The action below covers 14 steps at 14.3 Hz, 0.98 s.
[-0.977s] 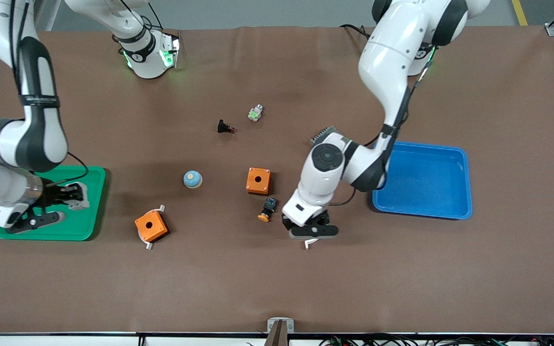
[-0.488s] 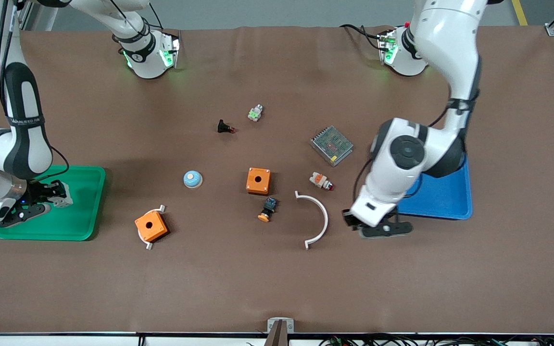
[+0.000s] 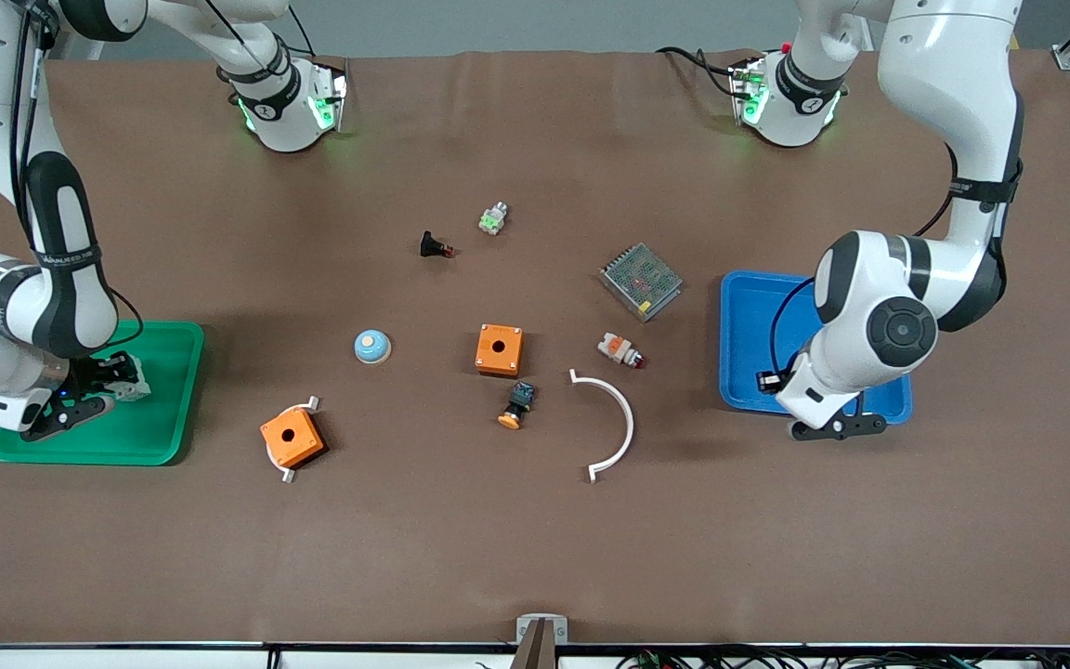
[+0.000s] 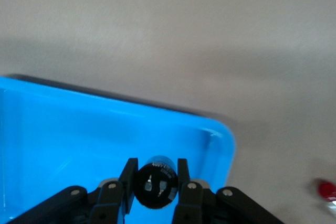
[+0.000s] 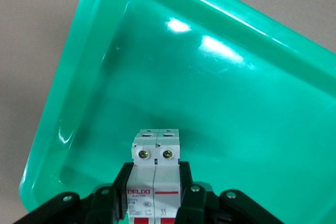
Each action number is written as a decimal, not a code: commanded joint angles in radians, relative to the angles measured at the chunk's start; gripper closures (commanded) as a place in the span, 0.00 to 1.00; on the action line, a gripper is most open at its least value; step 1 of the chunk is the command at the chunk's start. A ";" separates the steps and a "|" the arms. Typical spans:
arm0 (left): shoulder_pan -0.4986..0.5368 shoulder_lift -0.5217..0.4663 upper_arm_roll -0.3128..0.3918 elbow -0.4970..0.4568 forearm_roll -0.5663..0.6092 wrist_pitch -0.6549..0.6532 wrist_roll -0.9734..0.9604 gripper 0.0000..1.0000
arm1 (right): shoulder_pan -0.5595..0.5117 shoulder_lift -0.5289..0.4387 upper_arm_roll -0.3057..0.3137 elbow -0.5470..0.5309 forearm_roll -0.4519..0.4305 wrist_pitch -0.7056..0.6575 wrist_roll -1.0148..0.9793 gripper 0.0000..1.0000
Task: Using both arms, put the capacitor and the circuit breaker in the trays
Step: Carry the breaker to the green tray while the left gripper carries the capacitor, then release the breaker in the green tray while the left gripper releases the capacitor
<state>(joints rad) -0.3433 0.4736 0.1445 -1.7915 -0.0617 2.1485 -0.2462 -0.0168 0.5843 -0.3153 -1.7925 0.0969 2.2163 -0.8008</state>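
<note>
Capacitor [image 4: 155, 181] pinched betw. finger pads [image 4: 127, 179] of left gripper [image 4: 155, 184], black cylinder w/ end face toward wrist cam, held up over corner of blue tray [image 4: 63, 145] at left arm's end of table; in front view, left gripper [image 3: 830, 423] over tray's [image 3: 758, 307] camera-side rim, capacitor itself hidden there. Circuit breaker [image 5: 156, 174] clamped betw. fingers [image 5: 187, 187] of right gripper [image 5: 156, 192], white body w/ two screw terminals, red markings lower down, "DELIXI" label; held over floor of green tray [image 5: 220, 103], touching or not – can't tell. In front view, right gripper [image 3: 80, 395] low over green tray [image 3: 168, 390] at right arm's end, breaker [image 3: 131, 388] seen as pale block at fingertips. On brown table [image 3: 535, 548] betw. trays: white curved strip [image 3: 611, 423], black push-button w/ orange cap [image 3: 516, 405], white-orange part w/ red tip [image 3: 619, 349], two orange square boxes [image 3: 499, 349] [image 3: 291, 436], blue-white dome [image 3: 371, 347], grey meshed module [image 3: 640, 281], small black switch w/ red tip [image 3: 434, 246], small green-white part [image 3: 492, 219].
</note>
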 commanded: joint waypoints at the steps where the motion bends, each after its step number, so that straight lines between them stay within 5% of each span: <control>1: 0.018 -0.040 -0.009 -0.116 0.010 0.089 0.033 1.00 | -0.022 -0.003 0.015 0.007 0.027 -0.001 -0.052 0.63; 2: 0.018 -0.036 -0.009 -0.152 0.010 0.135 0.039 1.00 | -0.022 0.000 0.015 0.007 0.046 -0.001 -0.070 0.56; 4: 0.020 -0.029 -0.009 -0.196 0.010 0.185 0.054 0.99 | -0.020 0.002 0.013 0.012 0.055 -0.006 -0.086 0.02; 8: 0.027 -0.007 -0.009 -0.219 0.011 0.218 0.070 0.89 | -0.017 -0.024 0.013 0.079 0.092 -0.140 -0.074 0.00; 14: 0.027 -0.006 -0.009 -0.209 0.011 0.229 0.076 0.23 | 0.032 -0.131 0.013 0.269 0.096 -0.447 0.143 0.00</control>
<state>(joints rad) -0.3230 0.4817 0.1385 -1.9996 -0.0617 2.3660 -0.1920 -0.0090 0.5136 -0.3103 -1.5510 0.1843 1.8576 -0.7735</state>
